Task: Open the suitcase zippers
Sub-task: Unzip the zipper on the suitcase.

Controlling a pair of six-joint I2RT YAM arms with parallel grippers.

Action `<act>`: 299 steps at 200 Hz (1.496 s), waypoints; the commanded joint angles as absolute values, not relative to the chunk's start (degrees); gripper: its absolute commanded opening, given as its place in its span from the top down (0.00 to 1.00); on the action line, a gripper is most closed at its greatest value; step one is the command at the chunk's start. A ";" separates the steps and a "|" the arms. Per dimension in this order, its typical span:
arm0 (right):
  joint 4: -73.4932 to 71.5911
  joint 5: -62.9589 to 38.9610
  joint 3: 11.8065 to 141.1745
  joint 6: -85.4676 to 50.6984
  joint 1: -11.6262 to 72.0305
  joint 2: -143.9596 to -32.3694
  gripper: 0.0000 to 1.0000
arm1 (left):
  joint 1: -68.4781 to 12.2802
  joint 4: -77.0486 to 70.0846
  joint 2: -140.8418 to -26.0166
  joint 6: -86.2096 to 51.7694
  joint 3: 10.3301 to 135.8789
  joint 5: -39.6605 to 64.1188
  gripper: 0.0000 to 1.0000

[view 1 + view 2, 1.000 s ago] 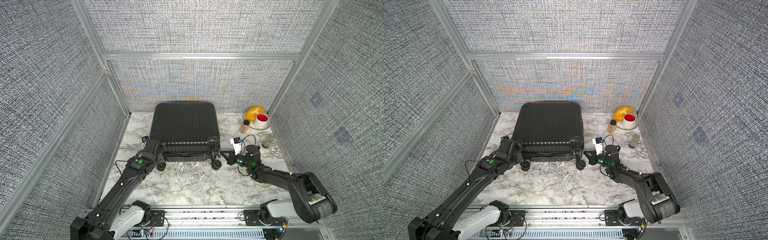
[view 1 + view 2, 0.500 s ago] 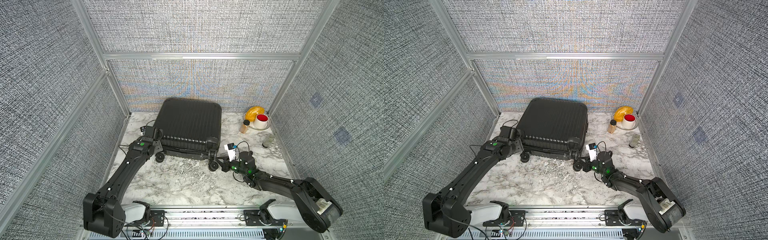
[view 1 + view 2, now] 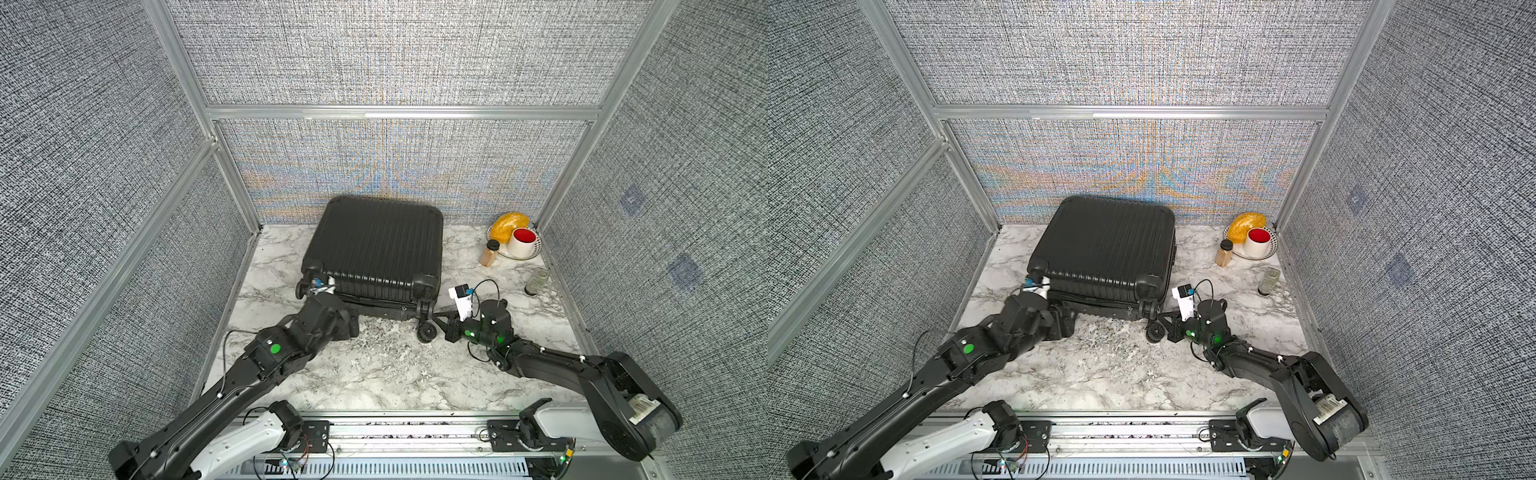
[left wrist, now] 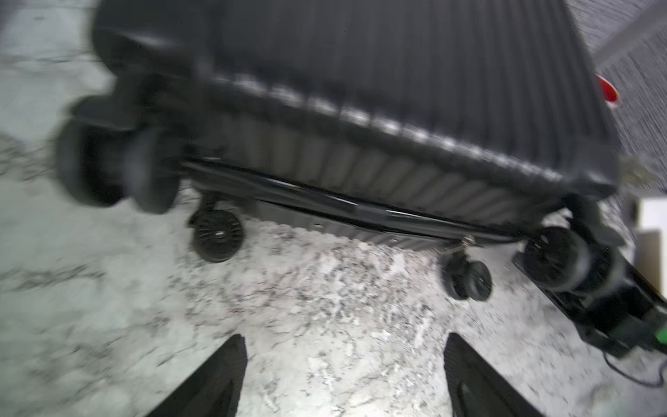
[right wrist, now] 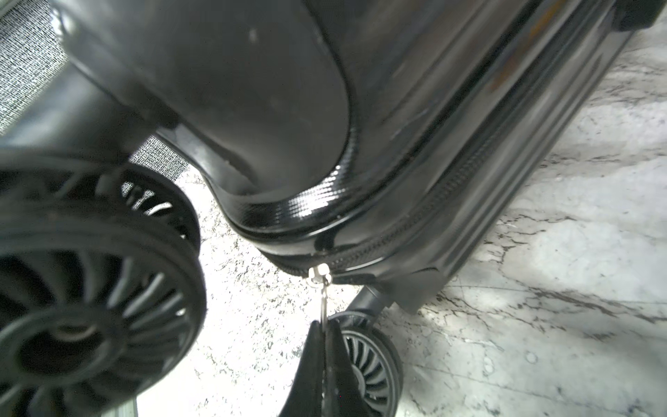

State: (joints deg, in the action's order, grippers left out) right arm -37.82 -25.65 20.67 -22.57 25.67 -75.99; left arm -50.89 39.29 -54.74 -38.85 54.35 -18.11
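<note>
Grip on the pull (image 5: 323, 294) is set: the right gripper (image 5: 323, 326) is pinched shut on the small metal tab, which hangs from the zipper (image 5: 433, 213) at the wheel end of the suitcase (image 3: 374, 245), close to its near right corner. The suitcase lies flat on the table (image 3: 374, 374), near the back wall, wheels toward the robot. To do this step well, the right arm should likely draw the pull along the line of the track, low and parallel to the seam. A tug away from the shell could slip the thin tab from the pads or slide the case on the smooth marble. The left gripper (image 4: 343, 341) stands wide open and empty just off the near left corner; pressing it on the shell would probably steady the case. A wheel (image 3: 427, 332) beside the pull crowds the path, so the corner calls for a slow turn.
</note>
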 commanded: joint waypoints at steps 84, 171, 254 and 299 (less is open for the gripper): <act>-42.08 -30.06 19.63 -23.64 22.66 -77.05 1.00 | -63.59 18.52 -82.01 -43.02 66.51 -18.24 0.12; -41.87 -30.28 19.74 -23.69 22.10 -76.74 1.00 | -65.57 28.15 -91.08 -46.41 74.83 -21.49 0.21; -42.01 -30.33 19.44 -23.99 22.06 -76.47 1.00 | -65.65 35.59 -96.17 -49.82 80.20 -24.66 0.34; -41.60 -29.98 19.55 -23.83 21.98 -76.53 1.00 | -65.65 36.66 -96.34 -50.96 80.32 -26.03 0.50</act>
